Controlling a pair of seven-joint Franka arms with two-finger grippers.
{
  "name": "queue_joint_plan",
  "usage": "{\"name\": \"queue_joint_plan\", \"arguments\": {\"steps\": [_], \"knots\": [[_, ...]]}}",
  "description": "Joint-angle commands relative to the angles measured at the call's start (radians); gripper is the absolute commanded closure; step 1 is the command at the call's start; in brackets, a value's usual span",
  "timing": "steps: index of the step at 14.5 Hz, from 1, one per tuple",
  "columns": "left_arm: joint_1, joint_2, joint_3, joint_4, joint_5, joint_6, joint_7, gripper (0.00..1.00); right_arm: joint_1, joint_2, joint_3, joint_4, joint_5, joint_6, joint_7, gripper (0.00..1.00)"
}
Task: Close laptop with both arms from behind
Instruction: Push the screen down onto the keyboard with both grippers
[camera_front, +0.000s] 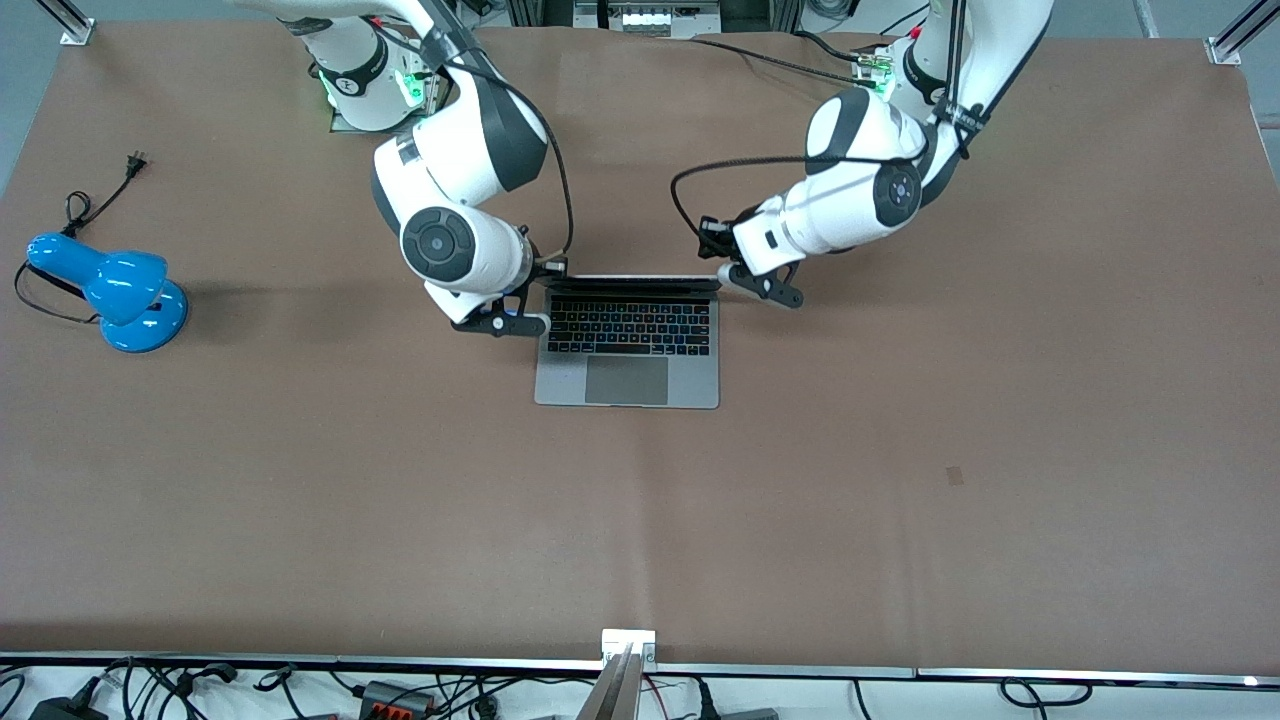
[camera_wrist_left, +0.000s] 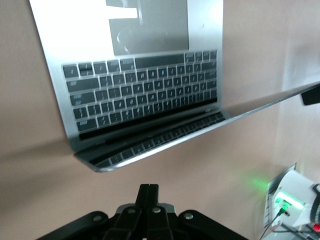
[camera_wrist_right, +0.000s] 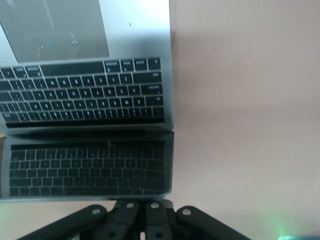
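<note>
The grey laptop (camera_front: 628, 345) lies open at the table's middle, its keyboard and trackpad facing up. Its lid (camera_front: 633, 283) stands raised on the robots' side and shows edge-on. My right gripper (camera_front: 505, 322) is shut beside the laptop's corner toward the right arm's end. In the right wrist view the lid's top edge (camera_wrist_right: 90, 196) lies right against my shut right gripper (camera_wrist_right: 145, 204) and covers the tips. My left gripper (camera_front: 768, 287) is shut beside the lid's corner toward the left arm's end. In the left wrist view it (camera_wrist_left: 149, 189) is a short way from the lid's edge (camera_wrist_left: 165, 150).
A blue desk lamp (camera_front: 115, 290) with a loose black cord lies toward the right arm's end of the table. Boxes with green lights (camera_front: 410, 85) stand at the arm bases. The brown table (camera_front: 640, 520) stretches wide toward the front camera.
</note>
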Motion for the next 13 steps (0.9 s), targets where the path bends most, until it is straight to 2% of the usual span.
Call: {"name": "queue_joint_plan", "arguments": {"steps": [1, 4, 6, 11, 13], "knots": [[0.0, 0.117, 0.009, 0.096, -0.006, 0.041, 0.025, 0.99, -0.012, 0.085, 0.002, 0.083, -0.009, -0.002, -0.007, 1.0], [-0.001, 0.178, 0.012, 0.139, -0.006, 0.076, 0.025, 0.99, -0.026, 0.132, 0.002, 0.115, -0.026, 0.024, -0.008, 1.0], [-0.015, 0.233, 0.055, 0.2, 0.009, 0.076, 0.027, 0.99, -0.035, 0.162, 0.002, 0.119, -0.05, 0.069, -0.008, 1.0], [-0.029, 0.384, 0.086, 0.323, 0.051, 0.078, 0.025, 0.99, -0.034, 0.229, 0.002, 0.119, -0.063, 0.181, -0.01, 1.0], [-0.066, 0.45, 0.139, 0.375, 0.116, 0.088, 0.024, 0.99, -0.032, 0.251, 0.002, 0.119, -0.061, 0.217, -0.008, 1.0]]}}
